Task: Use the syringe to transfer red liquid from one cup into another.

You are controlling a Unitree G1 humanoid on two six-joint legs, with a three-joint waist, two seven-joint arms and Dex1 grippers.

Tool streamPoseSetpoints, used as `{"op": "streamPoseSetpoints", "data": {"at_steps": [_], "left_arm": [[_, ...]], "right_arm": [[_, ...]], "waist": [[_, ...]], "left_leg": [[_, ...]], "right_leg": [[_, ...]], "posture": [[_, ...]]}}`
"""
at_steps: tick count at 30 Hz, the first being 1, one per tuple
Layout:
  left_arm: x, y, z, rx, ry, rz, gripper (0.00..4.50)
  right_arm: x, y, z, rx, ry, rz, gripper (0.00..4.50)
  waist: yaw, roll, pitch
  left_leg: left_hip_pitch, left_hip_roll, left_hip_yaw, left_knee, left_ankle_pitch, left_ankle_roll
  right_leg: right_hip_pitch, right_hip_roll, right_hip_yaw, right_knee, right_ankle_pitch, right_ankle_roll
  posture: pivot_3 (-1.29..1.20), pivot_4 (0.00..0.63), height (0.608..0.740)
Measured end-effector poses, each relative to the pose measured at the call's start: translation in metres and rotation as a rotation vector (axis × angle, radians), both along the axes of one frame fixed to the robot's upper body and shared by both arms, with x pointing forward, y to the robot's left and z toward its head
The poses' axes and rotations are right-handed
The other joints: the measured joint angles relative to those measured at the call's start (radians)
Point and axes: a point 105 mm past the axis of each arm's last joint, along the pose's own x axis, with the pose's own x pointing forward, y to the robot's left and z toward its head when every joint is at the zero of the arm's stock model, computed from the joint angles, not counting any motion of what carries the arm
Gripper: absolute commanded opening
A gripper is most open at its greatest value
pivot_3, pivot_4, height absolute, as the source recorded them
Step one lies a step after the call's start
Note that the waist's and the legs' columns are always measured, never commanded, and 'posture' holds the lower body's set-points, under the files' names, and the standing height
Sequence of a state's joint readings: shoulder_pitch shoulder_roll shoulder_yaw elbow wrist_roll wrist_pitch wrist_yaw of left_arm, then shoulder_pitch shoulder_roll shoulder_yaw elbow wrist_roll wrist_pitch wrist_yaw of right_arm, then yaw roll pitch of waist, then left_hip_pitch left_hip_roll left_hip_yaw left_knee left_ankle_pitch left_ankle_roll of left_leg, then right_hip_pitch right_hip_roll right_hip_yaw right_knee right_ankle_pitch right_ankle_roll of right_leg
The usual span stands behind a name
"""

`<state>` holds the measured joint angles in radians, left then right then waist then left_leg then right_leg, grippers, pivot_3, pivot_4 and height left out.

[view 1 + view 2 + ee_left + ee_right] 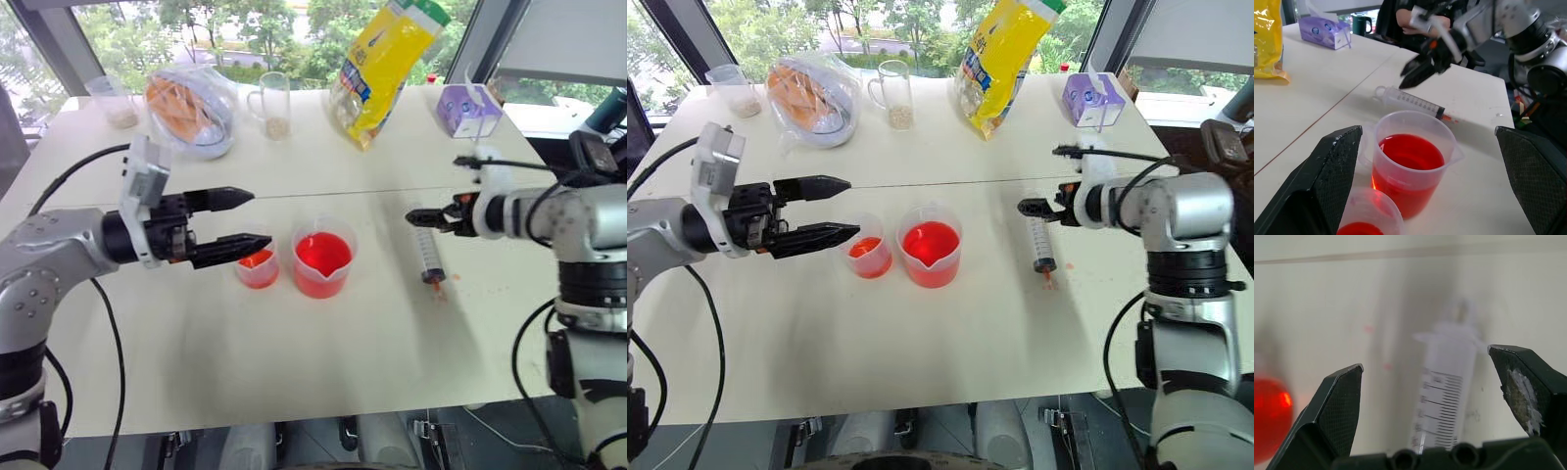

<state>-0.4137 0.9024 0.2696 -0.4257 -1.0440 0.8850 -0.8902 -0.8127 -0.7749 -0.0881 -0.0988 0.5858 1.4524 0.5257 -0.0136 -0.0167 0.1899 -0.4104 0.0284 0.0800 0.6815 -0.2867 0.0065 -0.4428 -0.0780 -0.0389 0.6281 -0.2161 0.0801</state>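
So the wide white table had the larger clear plastic measuring cup near its middle, with a pool of bright red-orange liquid inside. Just beside it stood the smaller clear plastic cup with a shallow orange-red layer. The big clear syringe with printed marks lay flat on the table, well apart from both cups. The right gripper hovered over its plunger end, fingers spread, gripping nothing. The left gripper hung open by the smaller cup.
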Motion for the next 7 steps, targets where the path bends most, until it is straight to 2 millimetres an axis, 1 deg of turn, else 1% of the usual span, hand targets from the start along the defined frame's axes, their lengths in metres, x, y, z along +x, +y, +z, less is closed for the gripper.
{"op": "streamPoseSetpoints", "data": {"at_steps": [2, 4, 7], "left_arm": [[-0.002, -0.001, -0.001, 0.000, 0.006, -0.009, 4.50], [-0.003, -0.001, -0.001, 0.001, 0.006, -0.007, 4.50], [-0.004, 0.002, 0.001, 0.009, -0.001, 0.003, 4.50]], "right_arm": [[-0.016, 0.009, 0.007, 0.011, -0.008, 0.099, 4.47], [-0.038, 0.017, 0.009, 0.012, 0.003, 0.216, 4.47], [-0.062, 0.023, 0.011, 0.008, 0.013, 0.327, 4.47]], "waist": [[0.000, 0.000, 0.000], [0.002, 0.000, 0.000], [0.002, -0.001, 0.000]], "left_leg": [[0.000, 0.000, 0.000, 0.000, 0.000, 0.000], [0.000, 0.000, 0.000, 0.000, 0.000, 0.000], [0.000, 0.000, 0.000, 0.000, 0.000, 0.000]], "right_leg": [[0.000, 0.000, 0.000, 0.000, 0.000, 0.000], [0.000, 0.000, 0.000, 0.000, 0.000, 0.000], [0.001, 0.000, 0.000, -0.002, -0.002, -0.003]], "posture": [[0.00, 0.150, 0.740], [0.00, 0.150, 0.740], [0.00, 0.150, 0.740]]}}
